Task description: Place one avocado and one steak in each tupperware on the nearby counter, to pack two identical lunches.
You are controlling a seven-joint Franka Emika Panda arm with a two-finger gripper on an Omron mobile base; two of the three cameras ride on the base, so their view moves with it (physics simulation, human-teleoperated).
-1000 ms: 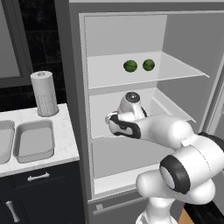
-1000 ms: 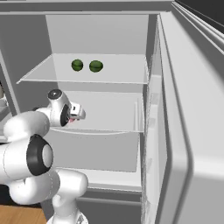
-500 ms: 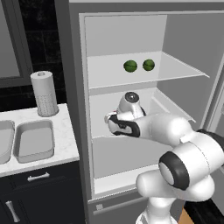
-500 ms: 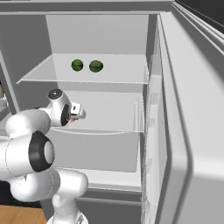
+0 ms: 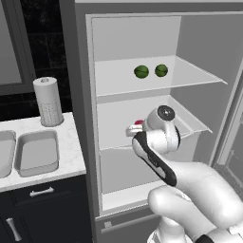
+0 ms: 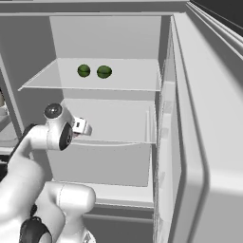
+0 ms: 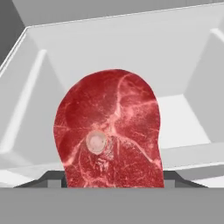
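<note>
A red marbled steak (image 7: 109,131) stands close up in the hand view, with my gripper (image 7: 112,177) shut on its lower part inside the fridge's middle shelf. From the left base view a bit of the steak (image 5: 138,123) shows at the gripper (image 5: 135,128). The gripper (image 6: 83,127) reaches over the shelf edge in the right base view. Two green avocados (image 5: 141,71) (image 5: 161,70) sit on the upper shelf, also in the right base view as avocados (image 6: 84,70) (image 6: 104,72). One grey tupperware (image 5: 37,152) lies on the white counter (image 5: 72,151); a second tupperware (image 5: 4,154) is cut off at the left edge.
A paper towel roll (image 5: 47,101) stands at the back of the counter. The open fridge door (image 6: 204,142) stands close on the right. The fridge's side walls and glass shelf (image 5: 190,76) hem in the hand.
The jaws have come together on the steak. The arm has clearly moved.
</note>
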